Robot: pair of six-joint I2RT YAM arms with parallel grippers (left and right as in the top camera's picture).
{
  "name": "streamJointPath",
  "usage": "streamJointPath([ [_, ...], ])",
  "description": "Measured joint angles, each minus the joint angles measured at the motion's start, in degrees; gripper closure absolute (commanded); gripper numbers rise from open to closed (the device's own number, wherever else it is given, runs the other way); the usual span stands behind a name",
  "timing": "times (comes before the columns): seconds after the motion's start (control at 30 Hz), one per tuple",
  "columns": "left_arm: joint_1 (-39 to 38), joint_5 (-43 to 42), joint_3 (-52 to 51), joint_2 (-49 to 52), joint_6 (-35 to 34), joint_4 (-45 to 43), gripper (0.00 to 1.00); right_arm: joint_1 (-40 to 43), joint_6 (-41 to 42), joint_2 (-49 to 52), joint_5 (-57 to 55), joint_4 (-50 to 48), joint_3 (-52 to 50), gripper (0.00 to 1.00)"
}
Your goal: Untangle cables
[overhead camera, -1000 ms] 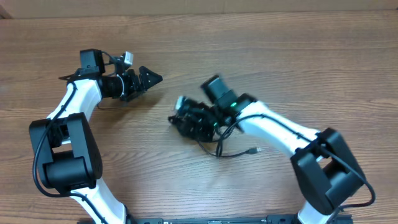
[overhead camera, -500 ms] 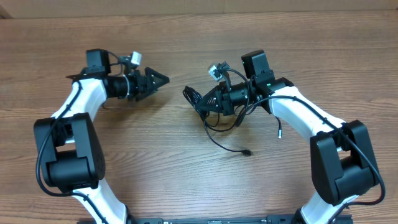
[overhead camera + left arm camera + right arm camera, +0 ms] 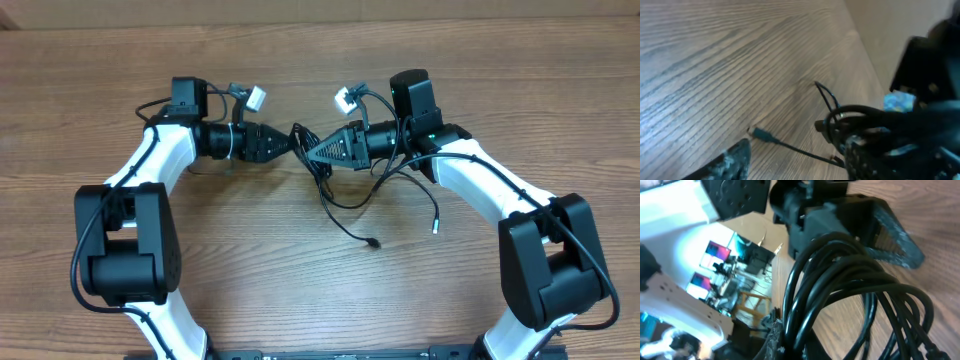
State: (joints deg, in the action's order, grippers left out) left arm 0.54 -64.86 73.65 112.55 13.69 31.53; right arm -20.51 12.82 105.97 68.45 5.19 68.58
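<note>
- My right gripper [image 3: 310,154] clamps the bunched cables [image 3: 835,280] over the brown wood-grain table [image 3: 500,80];
- my left gripper [image 3: 289,143] is beside them; whether it grips, I cannot tell;
- lit screens [image 3: 707,265] beyond.

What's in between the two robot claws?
A bunch of black cables. In the overhead view the right gripper pinches the bundle, and the left gripper has its tips right beside it, so only cable fills the gap.

Two arms — left arm [image 3: 165,160], right arm [image 3: 480,185]; one tangle of cables [image 3: 840,280].
</note>
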Motion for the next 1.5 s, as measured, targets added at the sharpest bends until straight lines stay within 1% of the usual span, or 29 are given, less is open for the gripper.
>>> streamJointPath([
  [0.07, 0.2, -1.0, 0.0, 0.0, 1.9, 0.2, 0.60, 0.0, 2.4, 0.0, -0.9, 0.0, 0.0, 0.96],
  [0.1, 0.2, -1.6, 0.0, 0.0, 3.0, 0.3, 0.63, 0.0, 3.3, -0.1, -1.3, 0.0, 0.0, 0.96],
  [0.2, 0.4, -2.8, 0.0, 0.0, 4.5, 0.5, 0.65, 0.2, 5.2, -0.1, -2.0, 0.0, 0.0, 0.96],
  [0.4, 0.7, -4.2, 0.0, 0.0, 5.5, 0.9, 0.64, 1.2, 7.4, -0.1, -2.6, 0.0, 0.0, 0.96],
  [0.57, 2.0, -5.0, 0.0, 0.0, 6.0, 1.7, 0.56, 1.7, 8.1, -0.1, -2.9, 0.0, 0.0, 0.96],
  [0.73, 4.2, -6.5, 0.0, 0.0, 6.2, 2.8, 0.56, 1.7, 8.2, -0.1, -3.9, 0.0, 0.0, 0.96],
  [0.87, 4.2, -7.0, 0.0, 0.0, 6.3, 2.8, 0.57, 1.7, 8.2, -0.1, -4.2, 0.0, 0.0, 0.96],
  [1.07, 1.8, -7.4, 0.0, 0.0, 6.3, 1.8, 0.55, 1.7, 8.2, -0.1, -4.4, 0.1, 0.0, 0.96],
  [1.3, -1.3, -6.9, 0.0, 0.0, 5.9, -0.8, 0.58, 1.7, 8.2, -0.1, -4.4, 0.0, 0.0, 0.96],
  [1.5, -2.3, -4.7, 0.0, 0.0, 3.8, -2.9, 0.60, 1.7, 8.2, -0.1, -4.4, 0.0, 0.0, 0.96],
])
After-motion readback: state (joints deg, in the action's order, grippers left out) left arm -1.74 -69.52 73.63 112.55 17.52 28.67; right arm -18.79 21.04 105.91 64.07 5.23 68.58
